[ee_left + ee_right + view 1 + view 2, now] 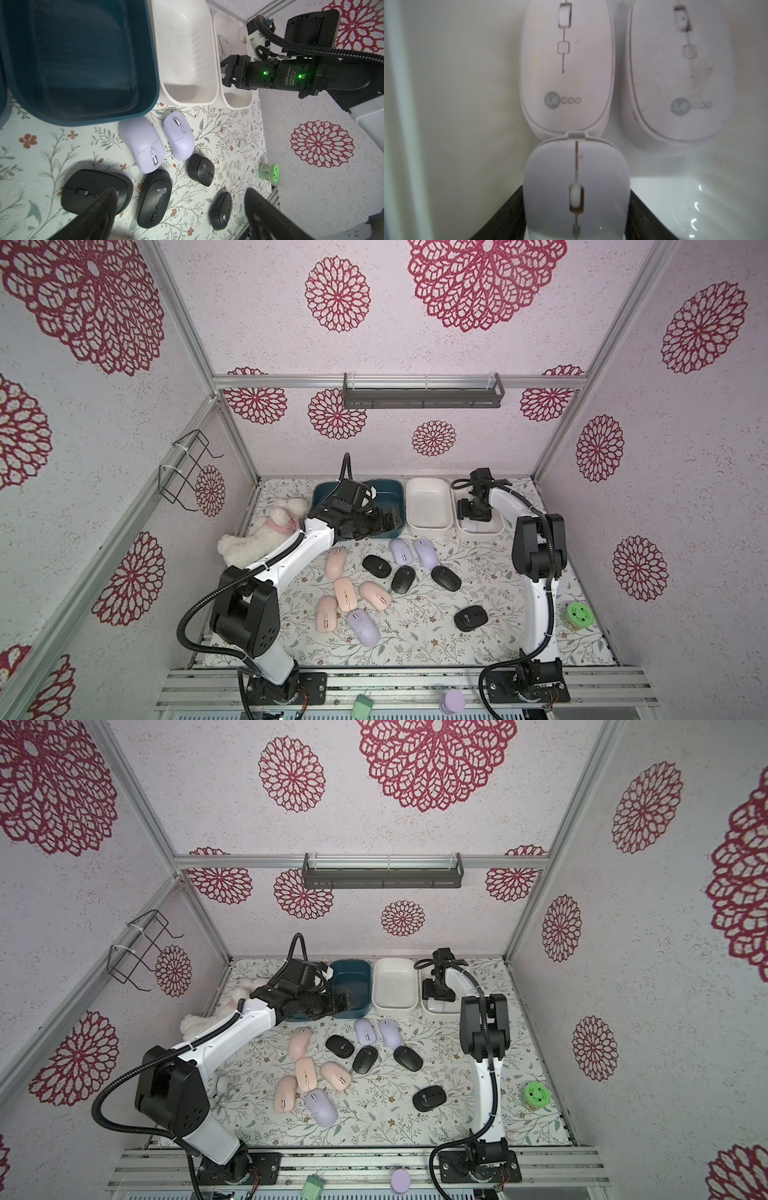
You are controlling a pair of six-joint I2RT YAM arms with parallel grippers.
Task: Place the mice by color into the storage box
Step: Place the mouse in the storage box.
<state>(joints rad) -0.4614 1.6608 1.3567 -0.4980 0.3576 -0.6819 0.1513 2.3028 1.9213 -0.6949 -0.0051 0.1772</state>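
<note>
Peach mice (345,593), black mice (403,578) and lavender mice (401,551) lie loose on the floral mat. The storage box is a back row of tubs: two blue (395,489), one white (428,506) and a second white one (482,532). My right gripper (478,518) hangs in that last tub. In the right wrist view a white mouse (576,187) lies between its fingers (506,216), close on both sides, nose against another white mouse (566,68), with one more (681,79) beside. My left gripper (180,209) stands wide open and holds nothing, above the black mice at the blue tubs' front.
A white plush toy (266,537) lies at the back left under my left arm. A green-lidded jar (579,616) stands near the right edge. A lavender object (452,701) and a green block (362,705) sit on the front rail.
</note>
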